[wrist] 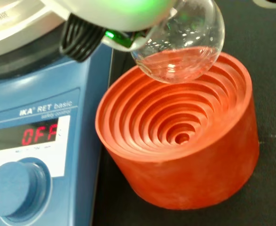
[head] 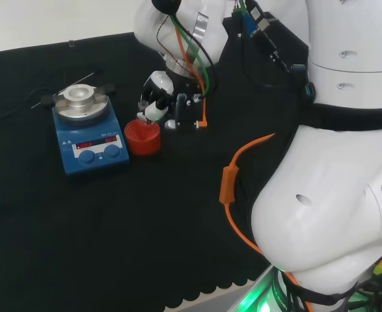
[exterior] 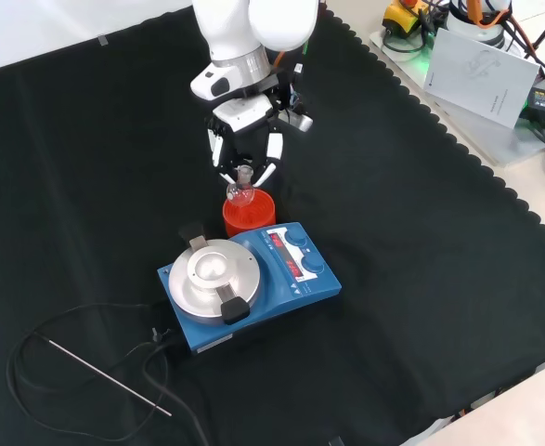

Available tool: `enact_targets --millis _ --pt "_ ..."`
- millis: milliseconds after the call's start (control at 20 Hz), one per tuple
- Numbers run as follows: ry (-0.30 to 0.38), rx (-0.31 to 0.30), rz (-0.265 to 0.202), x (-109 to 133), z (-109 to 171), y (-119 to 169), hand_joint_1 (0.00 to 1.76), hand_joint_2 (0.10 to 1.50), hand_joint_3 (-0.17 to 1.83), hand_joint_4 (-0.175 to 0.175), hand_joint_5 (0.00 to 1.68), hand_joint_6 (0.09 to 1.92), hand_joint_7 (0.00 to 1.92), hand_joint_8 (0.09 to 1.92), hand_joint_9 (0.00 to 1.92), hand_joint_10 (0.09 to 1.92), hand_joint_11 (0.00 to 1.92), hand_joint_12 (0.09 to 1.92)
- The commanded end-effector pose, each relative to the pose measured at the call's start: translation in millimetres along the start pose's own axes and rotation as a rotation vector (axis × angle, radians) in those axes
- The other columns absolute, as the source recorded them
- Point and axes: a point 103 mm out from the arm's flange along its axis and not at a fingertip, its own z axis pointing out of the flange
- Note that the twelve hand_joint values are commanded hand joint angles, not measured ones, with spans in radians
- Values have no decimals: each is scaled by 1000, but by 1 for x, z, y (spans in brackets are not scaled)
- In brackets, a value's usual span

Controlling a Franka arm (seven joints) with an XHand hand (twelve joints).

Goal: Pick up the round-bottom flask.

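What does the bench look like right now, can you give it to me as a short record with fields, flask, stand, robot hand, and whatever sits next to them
flask: clear round-bottom flask, lifted above the stand, bulb no longer seated in it
stand: red ribbed ring, empty, on the black cloth
robot hand: robot hand above the stand, fingers curled around the flask neck
neighbour: blue stirrer plate close beside the stand, nothing on its metal top
other: thin metal rod lying on the cloth near the plate's cable
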Motion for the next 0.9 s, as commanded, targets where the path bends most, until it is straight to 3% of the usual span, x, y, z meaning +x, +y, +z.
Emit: enact_targets --millis 50,500,550,600,900 --pt "-10 11 -6 16 -7 -1 1180 708 661 -175 1143 874 1464 826 1601 834 1348 1192" --pt "-11 -9 -29 40 -43 -20 1182 692 681 -175 1156 862 1474 820 1613 821 1354 1193" --pt "-78 -19 -69 47 -43 -23 1182 691 683 -175 1157 861 1475 819 1614 820 1354 1193" --pt "-81 -23 -67 50 -45 -25 1182 690 684 -175 1157 861 1475 819 1614 820 1354 1193" --pt "-26 -10 -52 58 -55 -29 1182 687 689 -175 1160 859 1477 818 1617 818 1354 1194"
